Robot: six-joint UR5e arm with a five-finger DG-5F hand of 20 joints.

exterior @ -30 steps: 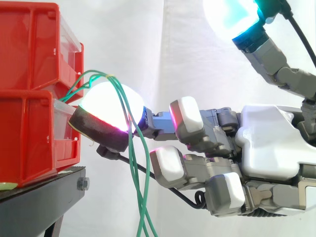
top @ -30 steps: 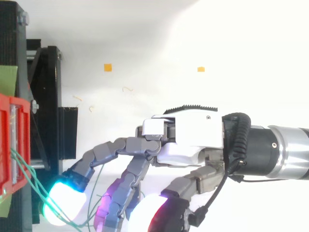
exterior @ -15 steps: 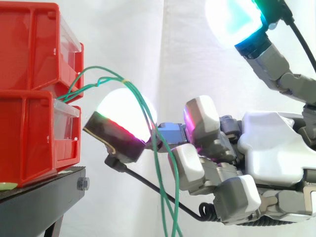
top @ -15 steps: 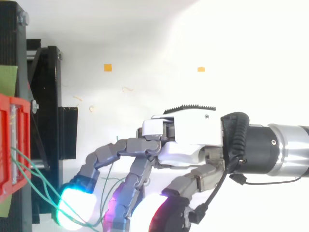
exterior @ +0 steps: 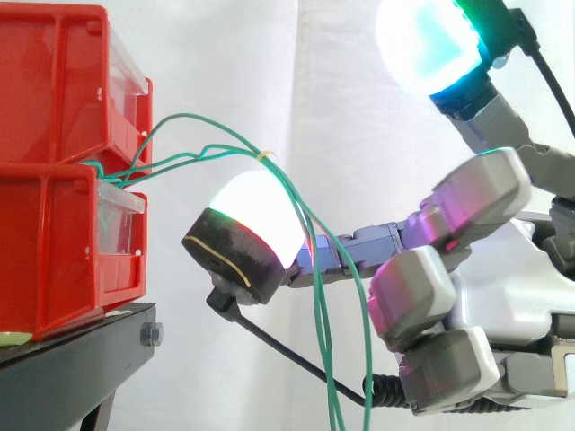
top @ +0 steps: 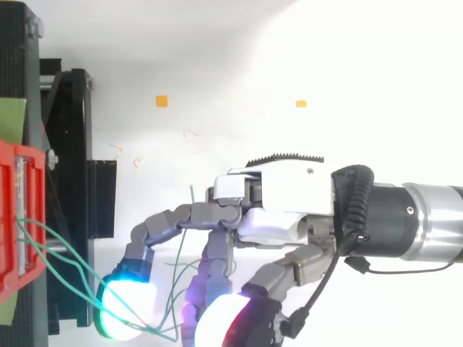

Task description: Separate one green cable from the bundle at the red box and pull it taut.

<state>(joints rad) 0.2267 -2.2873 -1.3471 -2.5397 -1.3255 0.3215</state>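
Side camera: level, close beside hand. Top camera: looks down. Shared: hand, red bins, green cables

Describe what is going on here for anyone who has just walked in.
A robot hand is working at a bundle of green cables that comes out between two stacked red boxes on a black stand. The cables arch away from the boxes, cross the hand and hang down in slack loops. None looks separated or pulled taut yet.

Bright, even light washes out the white curtain, and the glowing fingertips flare.
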